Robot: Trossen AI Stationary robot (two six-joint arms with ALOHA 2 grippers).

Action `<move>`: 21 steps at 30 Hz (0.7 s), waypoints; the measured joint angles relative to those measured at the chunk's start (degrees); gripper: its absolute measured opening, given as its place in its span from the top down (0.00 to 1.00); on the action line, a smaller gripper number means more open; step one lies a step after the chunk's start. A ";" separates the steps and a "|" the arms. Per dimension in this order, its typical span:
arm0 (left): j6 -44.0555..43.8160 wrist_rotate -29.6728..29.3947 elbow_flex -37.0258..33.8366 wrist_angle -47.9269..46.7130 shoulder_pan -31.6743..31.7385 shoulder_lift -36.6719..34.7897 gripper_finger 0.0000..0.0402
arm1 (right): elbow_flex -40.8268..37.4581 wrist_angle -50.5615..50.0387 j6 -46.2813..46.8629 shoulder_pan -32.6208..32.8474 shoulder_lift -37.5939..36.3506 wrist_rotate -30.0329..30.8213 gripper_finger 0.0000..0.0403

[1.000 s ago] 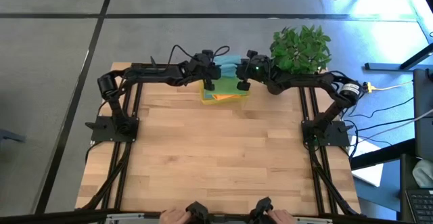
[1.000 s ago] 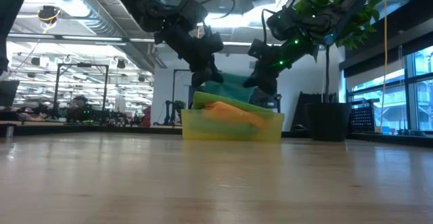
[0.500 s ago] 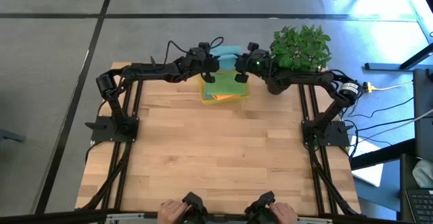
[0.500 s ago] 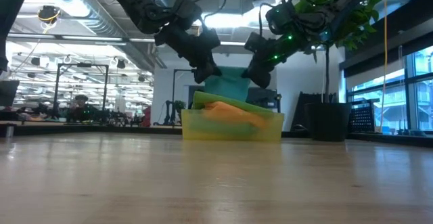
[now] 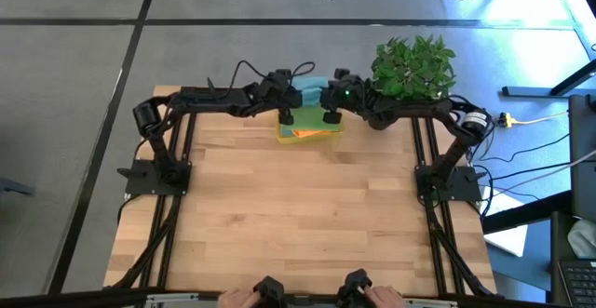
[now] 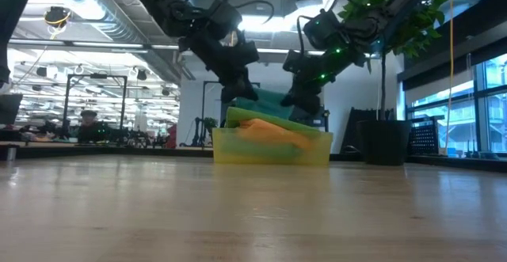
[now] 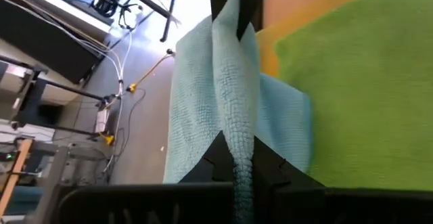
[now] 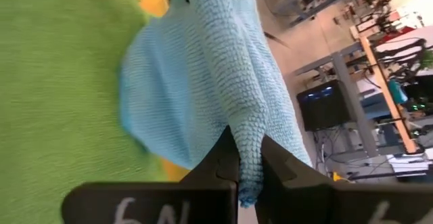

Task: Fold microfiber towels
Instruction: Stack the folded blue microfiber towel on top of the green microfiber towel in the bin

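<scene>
A teal-blue towel (image 5: 312,88) hangs between my two grippers over the translucent yellow bin (image 6: 269,149) at the table's far edge. My left gripper (image 5: 287,114) is shut on its left end and my right gripper (image 5: 331,115) on its right end. In the bin a green towel (image 7: 358,82) lies on top of the pile, with an orange one (image 6: 269,131) under it. The teal-blue towel's lower part droops onto the green towel. My left gripper pinches a bunched edge of the teal-blue towel (image 7: 234,139) between its two fingers, slanting down from the table's left. From there the cloth runs as a raised ridge to the other gripper. The rest sags onto the pile. My right gripper pinches the towel's opposite bunched edge (image 8: 245,137) between its two fingers, slanting down from the table's right. The cloth fans out from the fingers. It is held above the bin, its slack part resting on the green towel (image 8: 61,75).
A leafy potted plant (image 5: 414,66) stands just right of the bin, close to my right arm. The wooden tabletop (image 5: 298,206) stretches from the bin to the near edge. A person's hands (image 5: 372,297) show at the near edge.
Both grippers, staying shut on the teal-blue towel, rose a little and drew toward the far edge, then sank back over the bin. The towel went up with them and now hangs lower again, sagging onto the pile.
</scene>
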 joint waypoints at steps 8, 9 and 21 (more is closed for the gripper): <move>0.38 -5.62 -0.07 -4.61 -6.01 -0.55 1.00 | -0.10 -8.36 1.59 4.01 -2.73 0.71 0.96; 0.35 -6.04 -0.07 -5.21 -6.65 -0.59 1.00 | -0.10 -9.22 1.96 4.40 -3.28 0.71 0.96; -1.67 -7.51 0.00 -9.23 -11.36 -1.68 1.00 | -0.13 -16.85 5.31 8.32 -7.04 0.89 0.96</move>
